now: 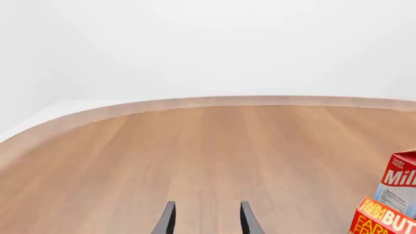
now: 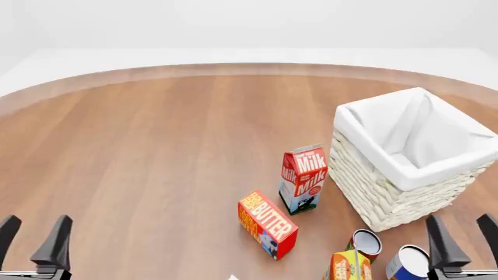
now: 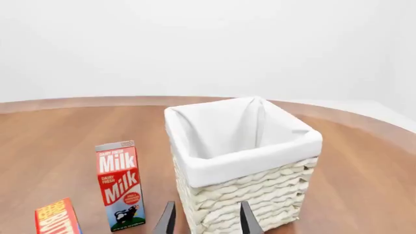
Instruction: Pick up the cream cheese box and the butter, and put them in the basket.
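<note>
The butter (image 2: 267, 224) lies on its side on the wooden table, a red and orange carton with white lettering. It also shows at the edge of both wrist views (image 1: 383, 219) (image 3: 57, 217). The basket (image 2: 374, 192), cream wicker with a white cloth lining, stands at the right and fills the right wrist view (image 3: 247, 163). My left gripper (image 2: 31, 242) (image 1: 208, 219) is open at the near left, over bare table. My right gripper (image 2: 465, 239) (image 3: 206, 219) is open at the near right, in front of the basket. The cream cheese box is out of view.
A red-and-white milk carton (image 2: 304, 179) (image 3: 120, 185) (image 1: 398, 183) stands upright between the butter and the basket. Two cans (image 2: 364, 242) (image 2: 406, 262) and an orange-yellow carton (image 2: 346, 267) sit near the front edge by the right gripper.
</note>
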